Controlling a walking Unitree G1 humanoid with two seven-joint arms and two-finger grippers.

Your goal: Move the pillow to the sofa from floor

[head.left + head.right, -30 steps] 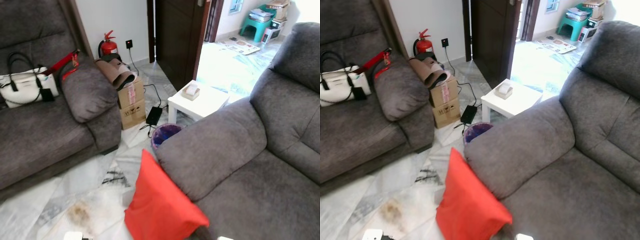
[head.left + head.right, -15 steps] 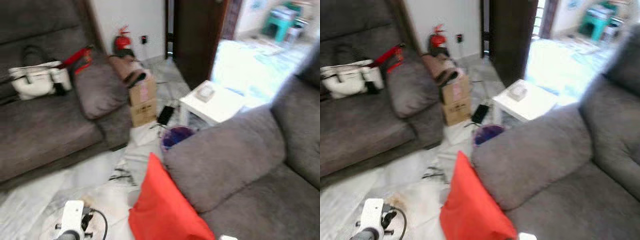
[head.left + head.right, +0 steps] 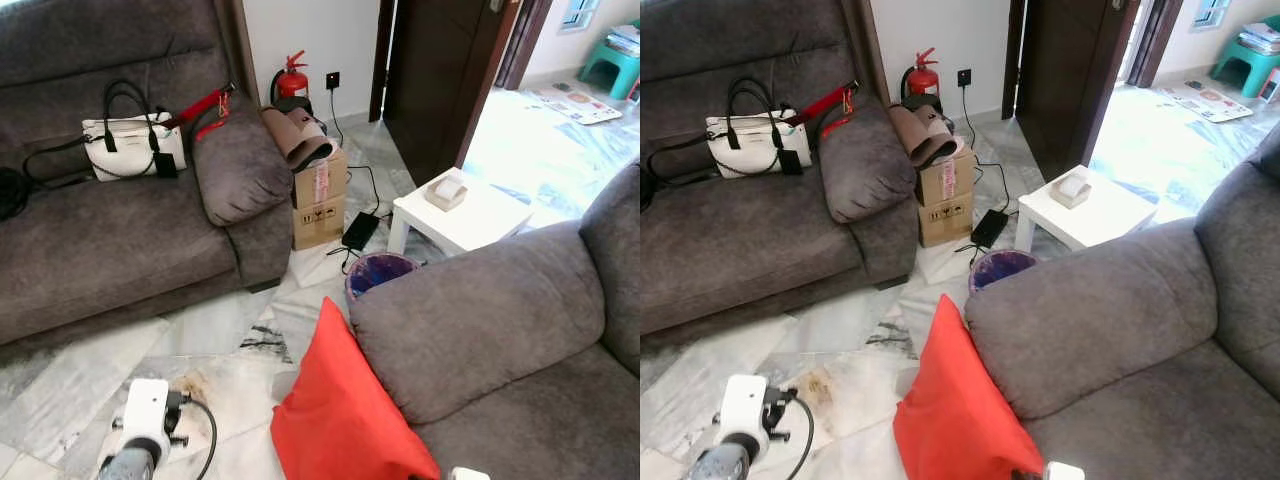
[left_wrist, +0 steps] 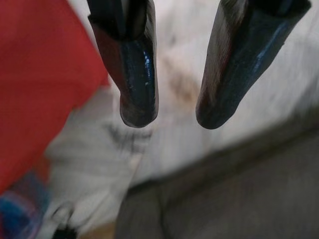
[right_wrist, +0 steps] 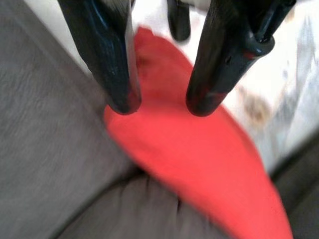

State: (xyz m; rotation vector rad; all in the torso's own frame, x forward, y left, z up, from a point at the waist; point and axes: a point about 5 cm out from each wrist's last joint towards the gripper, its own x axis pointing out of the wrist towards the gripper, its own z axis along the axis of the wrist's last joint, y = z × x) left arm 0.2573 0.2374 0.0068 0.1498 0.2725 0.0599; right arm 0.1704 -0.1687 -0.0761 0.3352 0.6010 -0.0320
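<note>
A red pillow [image 3: 345, 420] stands on edge on the marble floor and leans against the armrest of the grey sofa [image 3: 480, 320] on my right. In the left wrist view my left gripper [image 4: 172, 112] is open above the stained floor, with the pillow [image 4: 35, 89] off to one side. That arm's white wrist [image 3: 148, 410] shows low on the left, apart from the pillow. My right gripper [image 5: 157, 104] is open just above the pillow [image 5: 199, 164], close to the sofa's fabric [image 5: 45, 149], with nothing between its fingers.
A second grey sofa [image 3: 100, 240] on the left carries a white handbag [image 3: 130, 145]. Beyond the pillow stand a purple bin [image 3: 378, 270], a small white table [image 3: 460, 210], a cardboard box [image 3: 320, 195] and a fire extinguisher [image 3: 290, 80]. Cables lie on the floor there.
The camera has swung, so the whole scene has shifted right. My left arm has risen into view at the lower left. The pillow still leans on the armrest.
</note>
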